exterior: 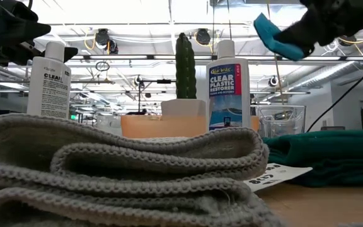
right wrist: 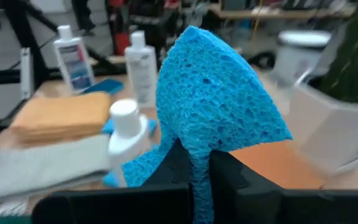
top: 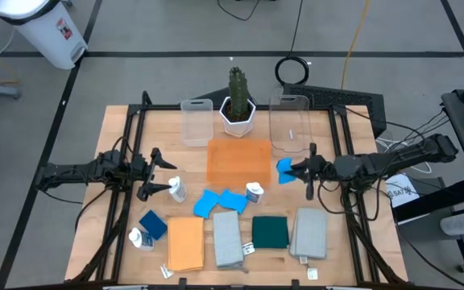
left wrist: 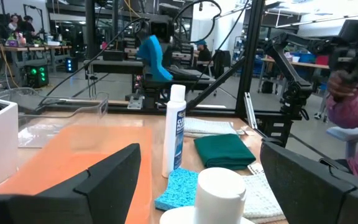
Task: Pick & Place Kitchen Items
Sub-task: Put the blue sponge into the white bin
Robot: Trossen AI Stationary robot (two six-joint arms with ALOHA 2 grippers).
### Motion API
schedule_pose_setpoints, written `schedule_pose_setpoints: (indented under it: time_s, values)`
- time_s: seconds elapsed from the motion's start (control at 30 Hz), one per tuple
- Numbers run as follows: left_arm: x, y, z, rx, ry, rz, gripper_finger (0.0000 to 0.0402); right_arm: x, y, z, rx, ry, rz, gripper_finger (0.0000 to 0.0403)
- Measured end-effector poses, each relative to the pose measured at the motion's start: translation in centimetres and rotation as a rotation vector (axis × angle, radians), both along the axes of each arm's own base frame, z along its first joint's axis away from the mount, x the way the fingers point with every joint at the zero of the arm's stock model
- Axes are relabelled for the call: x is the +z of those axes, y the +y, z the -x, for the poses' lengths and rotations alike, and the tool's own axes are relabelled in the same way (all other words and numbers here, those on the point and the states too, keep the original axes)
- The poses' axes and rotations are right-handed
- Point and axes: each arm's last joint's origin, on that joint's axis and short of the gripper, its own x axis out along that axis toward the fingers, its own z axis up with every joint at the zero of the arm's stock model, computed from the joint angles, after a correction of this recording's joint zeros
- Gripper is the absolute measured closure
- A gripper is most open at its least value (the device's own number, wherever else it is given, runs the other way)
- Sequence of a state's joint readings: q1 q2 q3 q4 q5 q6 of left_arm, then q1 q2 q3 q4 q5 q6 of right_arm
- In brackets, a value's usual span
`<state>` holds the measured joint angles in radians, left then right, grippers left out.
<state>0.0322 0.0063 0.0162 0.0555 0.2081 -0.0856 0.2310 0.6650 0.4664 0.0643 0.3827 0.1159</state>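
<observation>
Right gripper (top: 294, 169): jaws clamped on a blue sponge (top: 285, 169), held clear of the bench just beside the orange tray's (top: 238, 161) right edge. Left gripper (top: 158, 173): jaws wide, close to a white bottle (top: 176, 189), evidently the nearer arm for it.

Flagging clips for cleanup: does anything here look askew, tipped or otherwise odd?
One white bottle stands upright at the table's front left, beside a dark blue sponge. The right claw holds a blue sponge aloft, creased between its fingers.

Robotics lab: metal rigs (left wrist: 247, 56), ceiling lights (exterior: 106, 38), floor cables (top: 353, 40), benches.
</observation>
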Motion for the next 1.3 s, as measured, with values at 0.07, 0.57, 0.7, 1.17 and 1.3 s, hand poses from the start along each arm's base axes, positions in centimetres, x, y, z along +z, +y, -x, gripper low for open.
schedule_pose_setpoints:
  time_s: [0.07, 0.57, 0.7, 1.17, 1.3]
  values:
    - [0.0, 0.0, 0.0, 0.000, 0.000, 0.000, 0.0064, 0.4, -0.1, 0.0, -0.042, -0.033, 0.042, 0.0399]
    - [2.2, 0.1, 0.4, 0.095, -0.272, -0.248, 0.0064, 0.8, -2.8, -1.2, -0.223, -0.053, 0.202, 0.0399]
    - [3.1, 0.1, 0.7, 0.066, -0.356, -0.151, 0.0064, 0.7, -3.3, -2.0, -0.238, -0.071, 0.221, 0.0399]
    - [3.0, 0.8, 0.6, 0.264, -0.315, 0.118, 0.0064, -0.5, -4.2, -4.8, -0.204, -0.129, 0.371, 0.0399]
    - [3.3, 1.3, 0.7, 0.442, -0.355, 0.193, 0.0064, -0.9, -4.6, -5.5, -0.215, -0.117, 0.465, 0.0399]
